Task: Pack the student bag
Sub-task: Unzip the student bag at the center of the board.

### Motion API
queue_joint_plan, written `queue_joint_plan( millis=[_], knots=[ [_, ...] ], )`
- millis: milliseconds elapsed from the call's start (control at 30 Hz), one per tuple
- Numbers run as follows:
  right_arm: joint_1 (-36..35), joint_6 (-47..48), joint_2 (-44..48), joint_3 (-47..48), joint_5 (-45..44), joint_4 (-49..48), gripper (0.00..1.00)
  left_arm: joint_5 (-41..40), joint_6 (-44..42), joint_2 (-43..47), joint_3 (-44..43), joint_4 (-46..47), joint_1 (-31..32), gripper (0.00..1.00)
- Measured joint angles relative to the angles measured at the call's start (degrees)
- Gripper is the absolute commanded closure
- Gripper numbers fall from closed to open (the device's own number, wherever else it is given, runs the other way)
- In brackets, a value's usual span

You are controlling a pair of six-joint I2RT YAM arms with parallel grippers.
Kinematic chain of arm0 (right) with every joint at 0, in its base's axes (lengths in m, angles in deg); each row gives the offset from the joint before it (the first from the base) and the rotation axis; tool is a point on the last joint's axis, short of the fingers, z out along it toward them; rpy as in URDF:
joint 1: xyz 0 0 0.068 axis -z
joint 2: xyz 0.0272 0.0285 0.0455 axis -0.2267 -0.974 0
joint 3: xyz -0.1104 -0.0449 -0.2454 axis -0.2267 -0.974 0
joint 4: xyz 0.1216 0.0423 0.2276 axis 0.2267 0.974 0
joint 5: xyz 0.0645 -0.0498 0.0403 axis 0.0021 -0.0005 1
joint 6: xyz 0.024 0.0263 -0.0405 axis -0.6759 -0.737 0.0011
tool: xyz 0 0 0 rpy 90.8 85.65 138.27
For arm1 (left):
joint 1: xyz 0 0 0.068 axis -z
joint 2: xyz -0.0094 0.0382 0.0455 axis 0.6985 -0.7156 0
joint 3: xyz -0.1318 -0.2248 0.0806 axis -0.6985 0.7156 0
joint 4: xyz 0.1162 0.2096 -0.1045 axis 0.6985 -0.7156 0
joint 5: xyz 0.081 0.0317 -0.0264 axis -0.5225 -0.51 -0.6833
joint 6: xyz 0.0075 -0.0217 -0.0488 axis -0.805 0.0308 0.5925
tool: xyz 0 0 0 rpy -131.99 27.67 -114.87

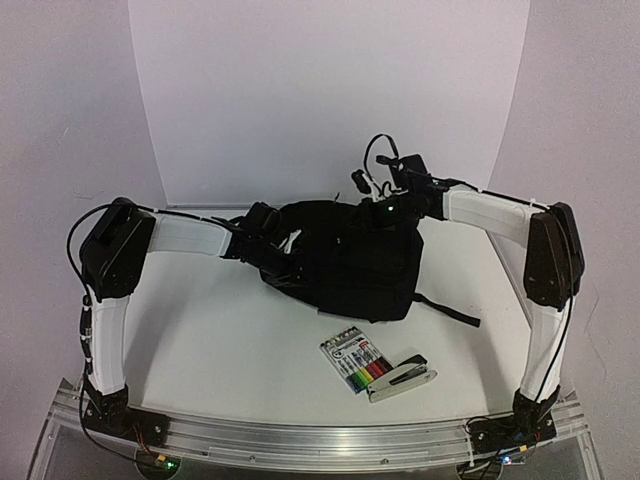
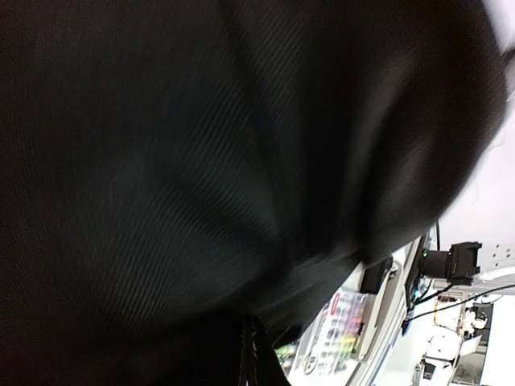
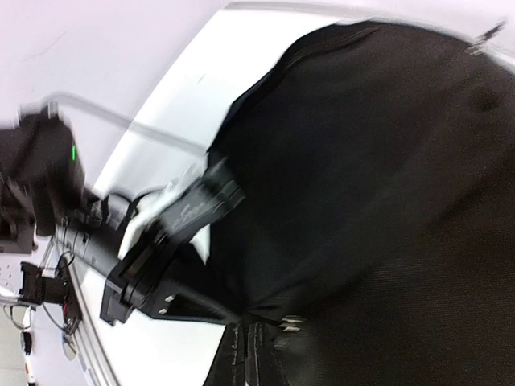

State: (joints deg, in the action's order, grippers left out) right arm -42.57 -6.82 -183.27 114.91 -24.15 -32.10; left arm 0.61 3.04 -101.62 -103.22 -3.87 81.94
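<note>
Student bag (image 1: 345, 258) between left tool (image 1: 290, 262) and right tool (image 1: 383, 213), both clenched on its fabric

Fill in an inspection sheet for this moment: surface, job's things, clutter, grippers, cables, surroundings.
Surface: white table; aluminium rail along the near edge.
Job's things: student bag, black, mid-table between both arms; strap trailing right.
Clutter: marker pack and stapler side by side near the front, outside the bag.
Grippers: left gripper shut at the bag's left side; right gripper shut at its far edge; whether fabric is pinched is unclear.
Cables: black loop above the right wrist; cable beside the left arm.
Surroundings: plain white backdrop.
</note>
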Motion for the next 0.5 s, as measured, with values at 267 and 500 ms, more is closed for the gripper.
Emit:
queue_joint_plan(
  millis=[267, 500],
  knots=[
    [2.42, 1.35, -0.82, 1.44, 2.18, 2.10, 1.00, -2.46, -1.81, 4.92, 2.94, -0.28, 0.57, 0.45],
    [2.05, 1.01, -0.93, 1.44, 3.42, 1.92, 1.00, -9.80, -5.12, 7.06, -0.50, -0.94, 2.48, 0.33]
  ],
)
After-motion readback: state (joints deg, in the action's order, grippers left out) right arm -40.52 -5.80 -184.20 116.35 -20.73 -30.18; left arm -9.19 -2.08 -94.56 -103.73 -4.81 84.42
